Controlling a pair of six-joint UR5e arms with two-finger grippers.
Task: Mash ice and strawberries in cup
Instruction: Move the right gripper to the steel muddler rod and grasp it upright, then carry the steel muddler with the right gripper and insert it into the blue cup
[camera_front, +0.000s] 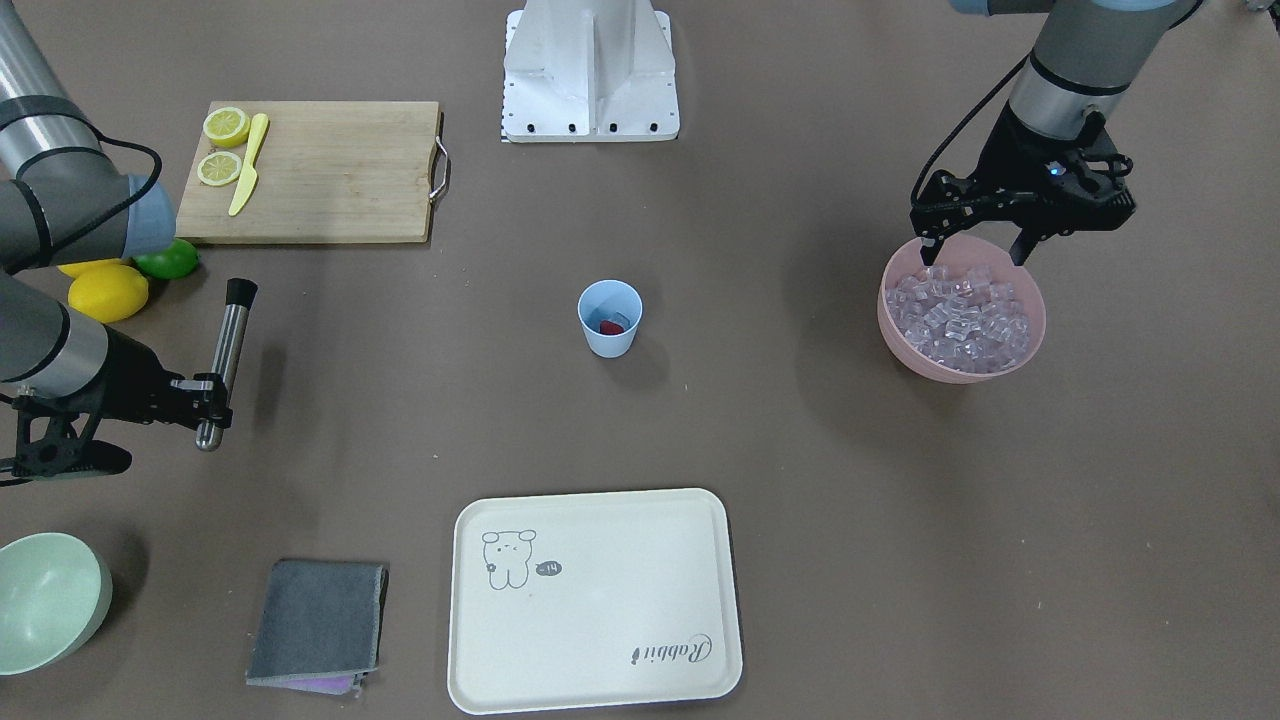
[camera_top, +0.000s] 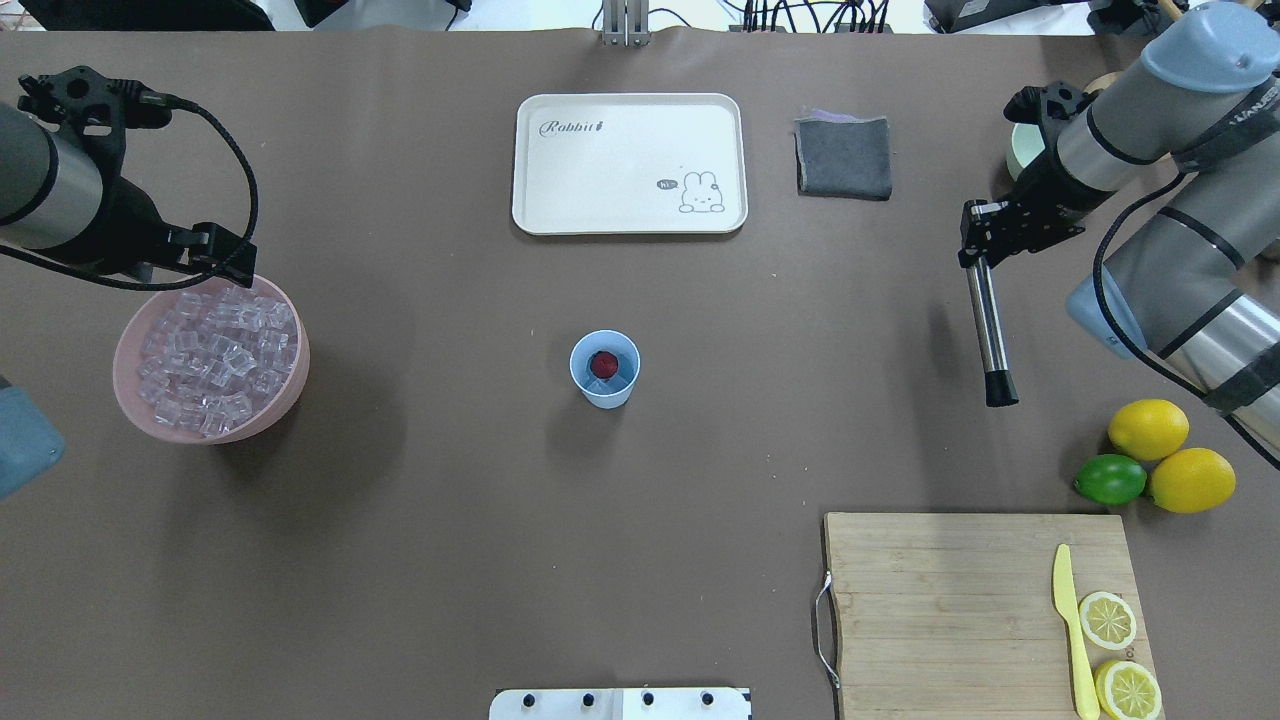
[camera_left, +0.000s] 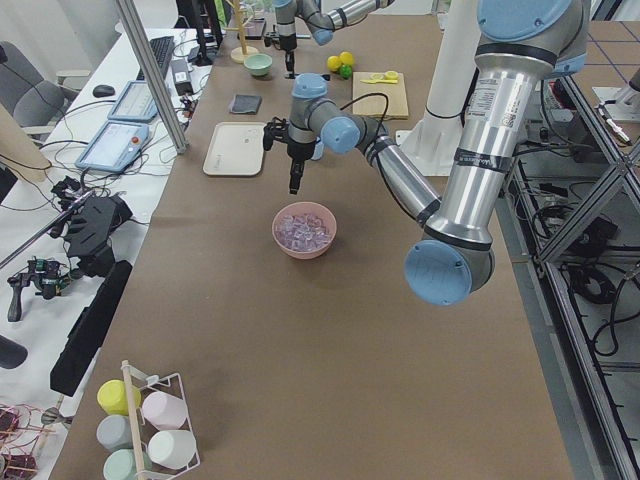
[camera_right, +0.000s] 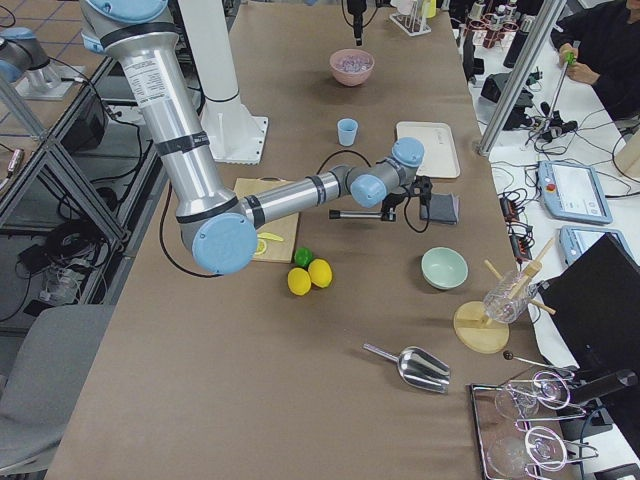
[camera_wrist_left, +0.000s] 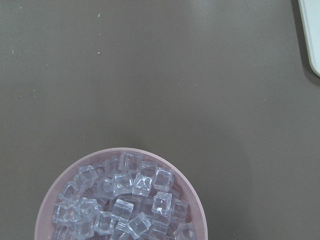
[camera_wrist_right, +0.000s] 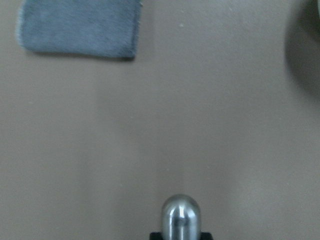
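Steel muddler (camera_wrist_right: 181, 215) sitting clamped in right gripper (camera_front: 212, 388), lying level. Left gripper (camera_front: 975, 252) hovering wide open, empty, over pink bowl (camera_front: 960, 372) of ice (camera_front: 960, 315). Strawberry (camera_top: 603, 364) sitting in cup (camera_top: 604, 392).

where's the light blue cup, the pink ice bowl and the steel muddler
light blue plastic cup (camera_top: 606, 399), overhead view, outer wall
pink bowl of ice (camera_front: 950, 370), front-facing view, outer wall
steel muddler with black tip (camera_top: 988, 330), overhead view, mid shaft

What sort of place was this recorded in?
Likely a robotics lab staged as a drinks bar: a pink bowl of ice cubes, a cutting board with lemon slices, operators' desk alongside.
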